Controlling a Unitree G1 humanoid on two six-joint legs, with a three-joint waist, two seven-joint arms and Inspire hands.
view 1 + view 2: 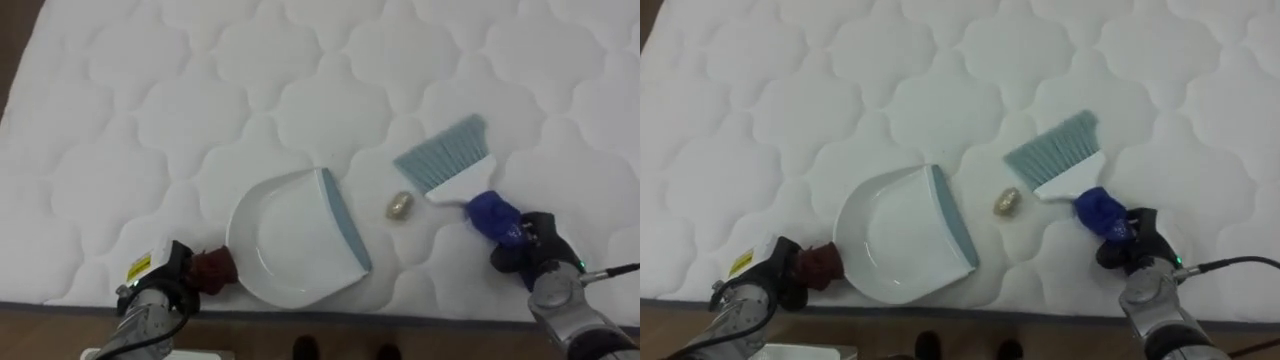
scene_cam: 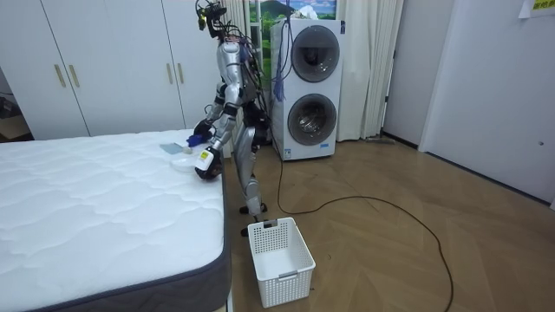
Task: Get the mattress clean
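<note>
Item under inspection: a small crumpled beige scrap (image 1: 399, 206) lies on the white quilted mattress (image 1: 200, 100) near its front edge, between the dustpan (image 1: 290, 240) and the brush (image 1: 445, 160), touching neither. The dustpan is white with a grey-blue lip and sits flat on the mattress. Its open mouth faces the scrap on the robot's right, and its dark red handle points back toward the lower left, so its long axis runs from the handle up and rightward to the lip. The left hand (image 1: 165, 275) has its fingers curled closed round that red handle at the bed's edge. The brush has pale blue bristles on a white head and a blue handle. Its long axis slants from the handle at the lower right up to the bristles at the upper left, with the bristle tips resting on the mattress just beyond the scrap. The right hand (image 1: 530, 245) is closing about the blue handle, dark fingers still partly open round it. From the room, the robot stands at the side of the bed near its corner, bent forward over the mattress with both arms reaching down. A white slatted basket (image 2: 279, 260) stands on the wood floor by the bed's corner. Two stacked washing machines (image 2: 312, 87) stand behind the robot, and white wardrobe doors (image 2: 104, 61) line the wall.
</note>
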